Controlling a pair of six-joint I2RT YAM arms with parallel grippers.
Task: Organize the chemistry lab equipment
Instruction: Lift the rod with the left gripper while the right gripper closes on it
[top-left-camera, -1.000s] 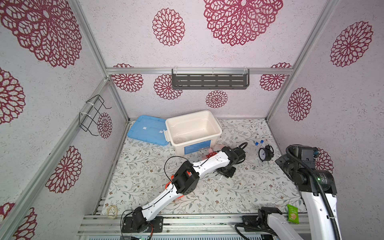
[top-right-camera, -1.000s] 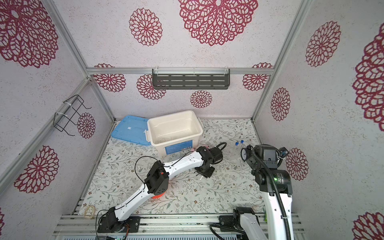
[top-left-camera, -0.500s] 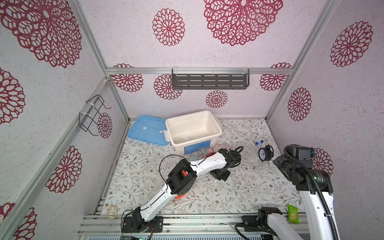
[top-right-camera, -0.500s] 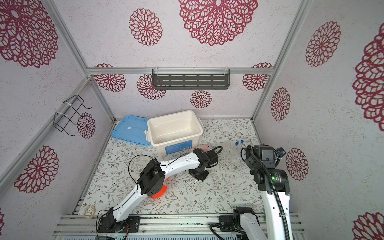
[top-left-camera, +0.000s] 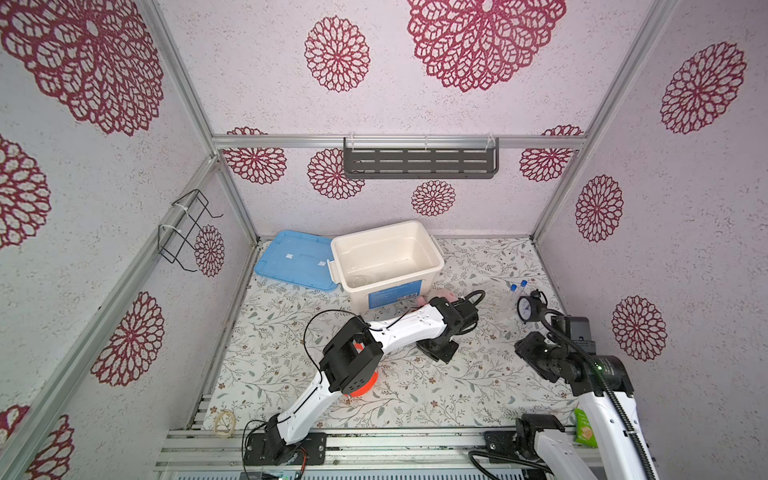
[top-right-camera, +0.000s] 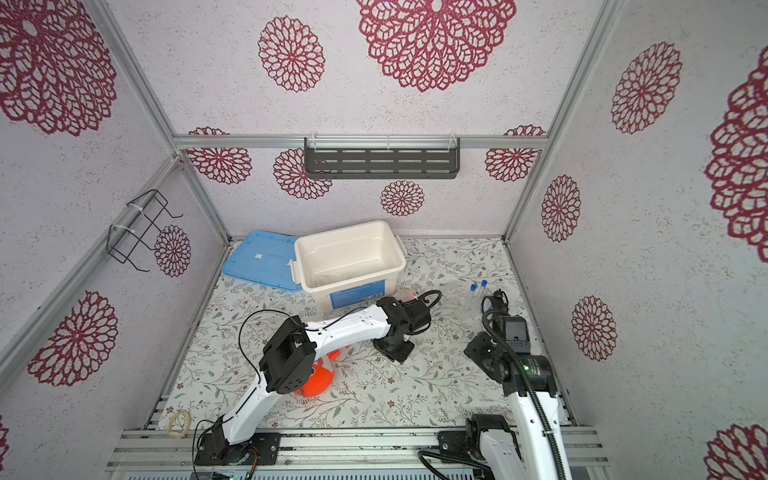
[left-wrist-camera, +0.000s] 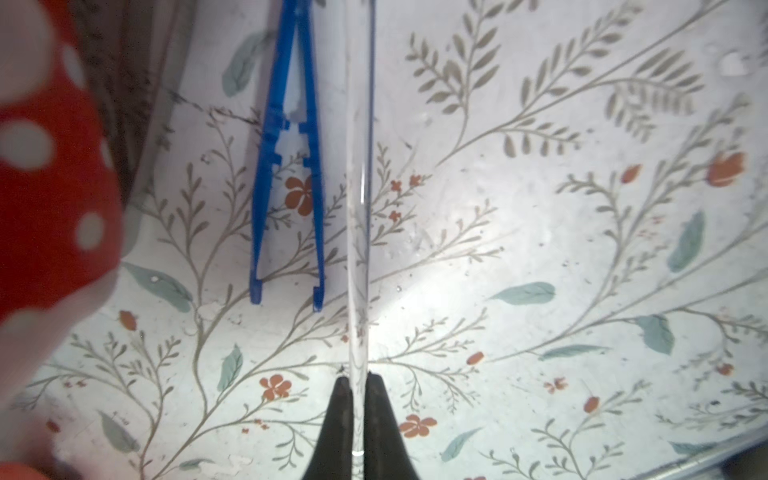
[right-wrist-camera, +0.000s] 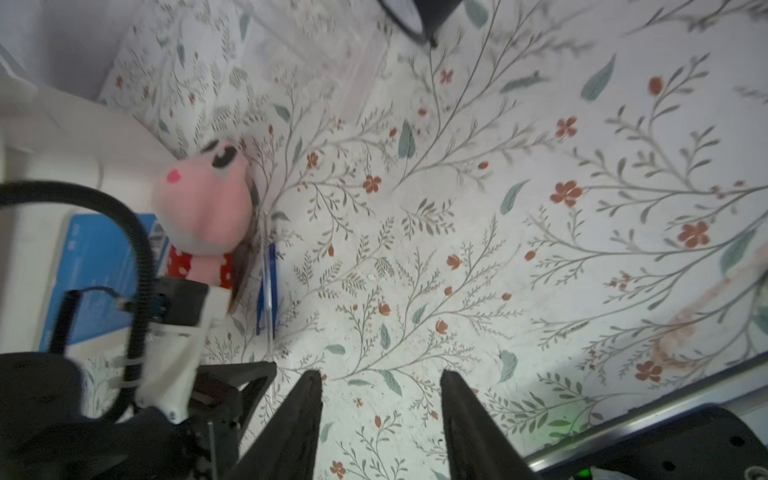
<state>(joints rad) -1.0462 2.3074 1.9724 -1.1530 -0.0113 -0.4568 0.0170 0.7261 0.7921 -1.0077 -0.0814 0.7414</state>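
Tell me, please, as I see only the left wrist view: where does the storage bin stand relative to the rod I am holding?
Observer: The open white plastic bin stands behind the left gripper and its thin clear rod, toward the back wall.
Operator: Thank you. What is the right gripper doing?
Observer: The right gripper hangs open and empty over the floral mat, off to the right side.
Operator: And the red dotted cloth at the edge of my view?
Observer: It is the dress of a pink plush doll lying beside the bin's front corner.
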